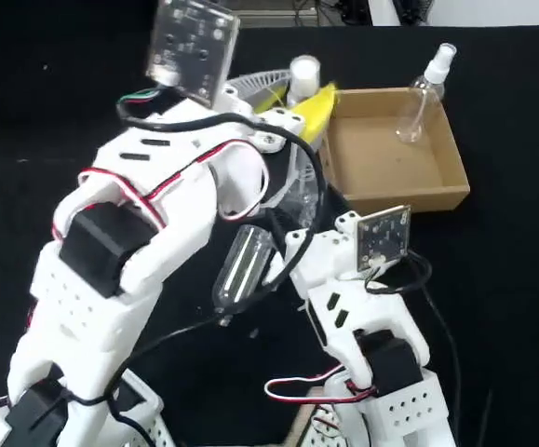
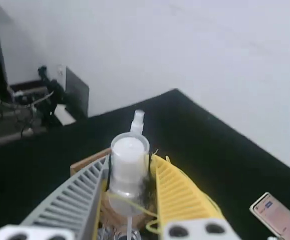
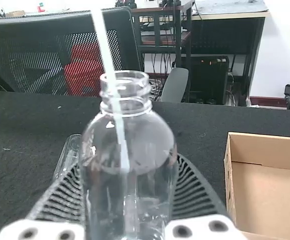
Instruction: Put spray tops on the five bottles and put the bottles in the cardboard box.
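The left claw (image 2: 129, 167) is seen pinched on a spray top (image 2: 129, 150), held above the open bottle (image 3: 129, 140), which is gripped upright in the right claw (image 3: 128, 180). The top's thin tube (image 3: 107, 75) is fed down through the neck. A capped bottle (image 1: 423, 98) is stood in the cardboard box (image 1: 441, 182). A bare bottle (image 1: 243, 265) is left lying on the table (image 1: 492, 279).

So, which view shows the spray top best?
The left wrist view: the spray top sits centred in the left tool. The high view shows its white head from afar; the right wrist view, its tube entering the bottle.
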Robot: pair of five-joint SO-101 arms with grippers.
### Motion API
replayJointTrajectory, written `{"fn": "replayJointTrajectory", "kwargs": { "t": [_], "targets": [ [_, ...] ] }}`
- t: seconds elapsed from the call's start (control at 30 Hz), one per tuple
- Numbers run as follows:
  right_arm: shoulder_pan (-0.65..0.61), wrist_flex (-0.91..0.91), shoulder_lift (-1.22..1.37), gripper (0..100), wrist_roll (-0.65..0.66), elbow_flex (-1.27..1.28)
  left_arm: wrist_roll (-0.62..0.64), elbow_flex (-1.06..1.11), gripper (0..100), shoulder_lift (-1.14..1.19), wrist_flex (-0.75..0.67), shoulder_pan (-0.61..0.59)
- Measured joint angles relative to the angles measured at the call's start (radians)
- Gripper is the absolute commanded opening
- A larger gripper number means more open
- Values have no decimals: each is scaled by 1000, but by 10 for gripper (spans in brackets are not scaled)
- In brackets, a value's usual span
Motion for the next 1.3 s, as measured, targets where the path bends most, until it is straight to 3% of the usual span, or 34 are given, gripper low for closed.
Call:
{"fn": "replayJointTrajectory", "kwargs": {
  "t": [0.13,0.3,0.4,0.7,0.9,1.1,1.3],
  "targets": [
    [0,0,0,11,0,0,3,66,63,0,8,6],
    [0,0,0,11,0,0,3,121,362,0,9,6],
    [0,0,0,11,0,0,6,121,448,-25,31,-5],
    [6,0,0,11,0,0,6,121,449,-210,132,-109],
    [170,-2,0,11,0,-29,5,138,449,-350,262,-267],
    [407,-72,157,11,0,-213,6,431,449,-413,281,-520],
    [489,-230,563,13,0,-414,6,799,449,-485,146,-552]
  ]
}}
